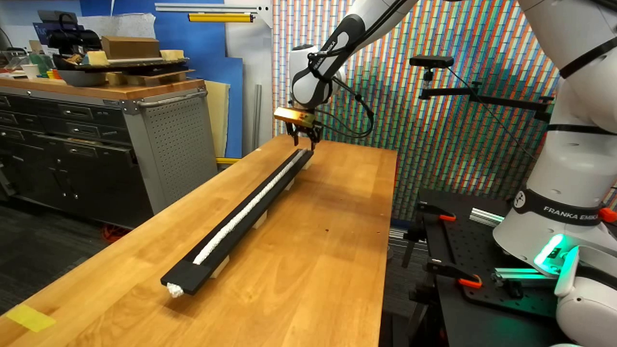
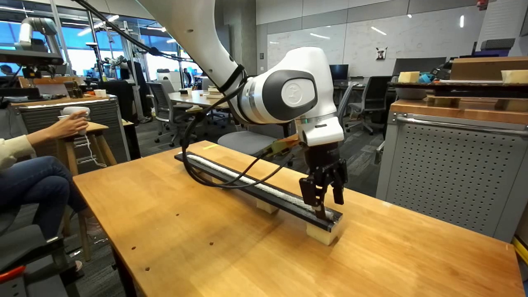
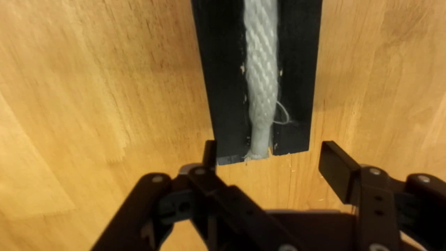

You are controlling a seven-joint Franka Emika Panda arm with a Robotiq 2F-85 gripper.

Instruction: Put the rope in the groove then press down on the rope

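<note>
The white rope lies lengthwise along the groove of the long black bar. It shows in an exterior view and in the wrist view. Its near end pokes out under a black end piece. At the far end it narrows and sits between the groove walls, with a loose thread looping out. Farther along it looks about as wide as the channel; how deep it sits I cannot tell. My gripper is open and empty above the bar's far end, its fingers spread on either side of it.
The bar rests on small wooden blocks on the wooden table. Black cables hang from my arm over the bar. Yellow tape marks a table corner. A grey cabinet stands beside the table. A person sits nearby.
</note>
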